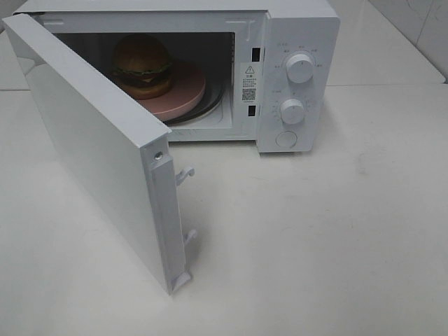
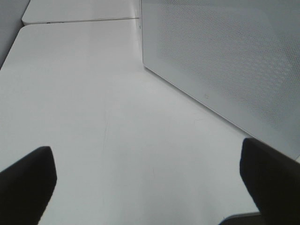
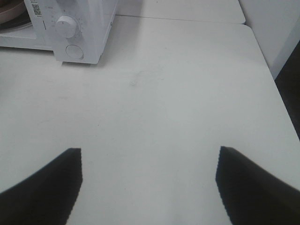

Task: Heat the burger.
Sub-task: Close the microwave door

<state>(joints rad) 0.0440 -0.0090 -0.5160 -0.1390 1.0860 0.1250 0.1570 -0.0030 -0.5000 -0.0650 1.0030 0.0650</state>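
The burger (image 1: 143, 64) with its brown bun rests on a round pink plate (image 1: 183, 98) inside the white microwave (image 1: 301, 28), whose door (image 1: 91, 147) stands swung wide open toward the front left. Neither arm shows in the exterior high view. In the left wrist view my left gripper (image 2: 147, 180) is open over bare table, with the door's perforated outer face (image 2: 225, 61) close beside it. My right gripper (image 3: 149, 185) is open too, above the white table, with nothing between its fingers and the microwave's control panel (image 3: 70, 37) some way ahead.
Two white knobs (image 1: 299, 67) and a round button (image 1: 286, 138) sit on the microwave's right panel. Door latches (image 1: 185, 175) stick out from the door's edge. The white table (image 1: 315, 245) spreads in front and to the right; its edge (image 3: 274, 79) shows in the right wrist view.
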